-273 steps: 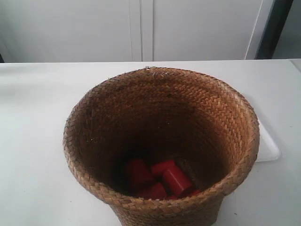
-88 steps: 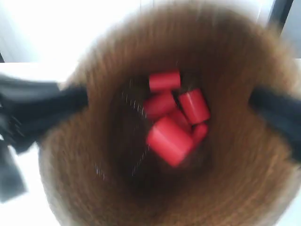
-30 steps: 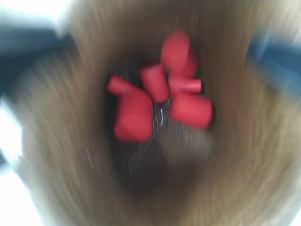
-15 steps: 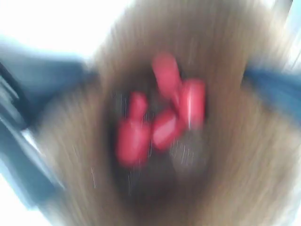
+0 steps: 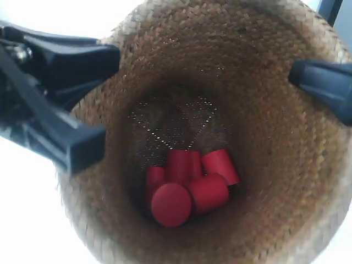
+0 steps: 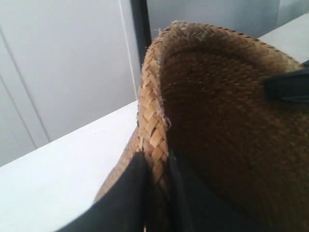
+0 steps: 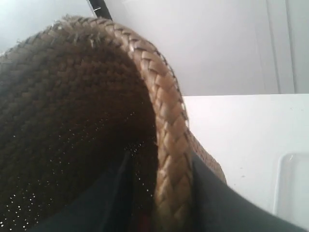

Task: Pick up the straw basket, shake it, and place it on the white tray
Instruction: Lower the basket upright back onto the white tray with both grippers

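Observation:
The straw basket (image 5: pixel 258 137) hangs close under the exterior camera and fills that view. Several red cylinders (image 5: pixel 190 187) lie heaped on its bottom. The black arm at the exterior view's left (image 5: pixel 55 71) and the one at its right (image 5: pixel 324 82) reach the rim from opposite sides. My left gripper (image 6: pixel 157 166) is shut on the braided rim (image 6: pixel 152 130), one finger inside and one outside. My right gripper (image 7: pixel 161 169) is shut on the opposite rim (image 7: pixel 169 130) the same way. A corner of the white tray (image 7: pixel 293 186) lies on the table below.
The white tabletop (image 6: pixel 58 169) lies beneath the basket, with white cabinet doors (image 6: pixel 63 63) behind it. A dark vertical post (image 6: pixel 141 34) stands between the door panels.
Half a second and a second ago the basket was blurred with motion and the red cylinders were flung about. Now the picture is sharp and the cylinders sit heaped together at the bottom.

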Robot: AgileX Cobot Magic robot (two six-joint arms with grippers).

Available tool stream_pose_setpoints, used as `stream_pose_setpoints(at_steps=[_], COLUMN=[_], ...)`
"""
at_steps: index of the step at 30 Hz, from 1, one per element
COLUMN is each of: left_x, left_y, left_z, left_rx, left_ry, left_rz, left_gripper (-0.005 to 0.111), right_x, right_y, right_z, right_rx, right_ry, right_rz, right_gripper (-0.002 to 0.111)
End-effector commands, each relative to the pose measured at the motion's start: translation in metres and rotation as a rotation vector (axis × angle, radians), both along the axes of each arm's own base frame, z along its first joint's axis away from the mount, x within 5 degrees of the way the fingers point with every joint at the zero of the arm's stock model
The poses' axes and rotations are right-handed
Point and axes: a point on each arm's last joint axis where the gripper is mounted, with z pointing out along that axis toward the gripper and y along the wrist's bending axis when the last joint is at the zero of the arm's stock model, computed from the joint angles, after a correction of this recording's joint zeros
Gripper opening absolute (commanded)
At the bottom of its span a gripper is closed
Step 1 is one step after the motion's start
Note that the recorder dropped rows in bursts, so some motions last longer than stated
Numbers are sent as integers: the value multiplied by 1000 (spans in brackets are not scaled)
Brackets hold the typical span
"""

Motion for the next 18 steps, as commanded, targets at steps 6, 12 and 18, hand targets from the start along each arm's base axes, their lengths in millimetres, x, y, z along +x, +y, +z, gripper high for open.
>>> stream_pose_setpoints(at_steps=[6,12,18], left_x=[50,115,174], left_y=[-12,-36,-45], left_z=[5,-19,-28], left_rx=[-74,-111,-204], left_ry=[10,144,243], left_rz=[-27,-66,-128], left_gripper=[0,0,0], right_x=[35,57,87], right_y=[-16,-32,-57], right_z=[7,7,-13], right_rx=[32,-12,-68], right_ry=[11,13,97], right_rz=[-254,-393,-570], right_gripper=[0,0,0])
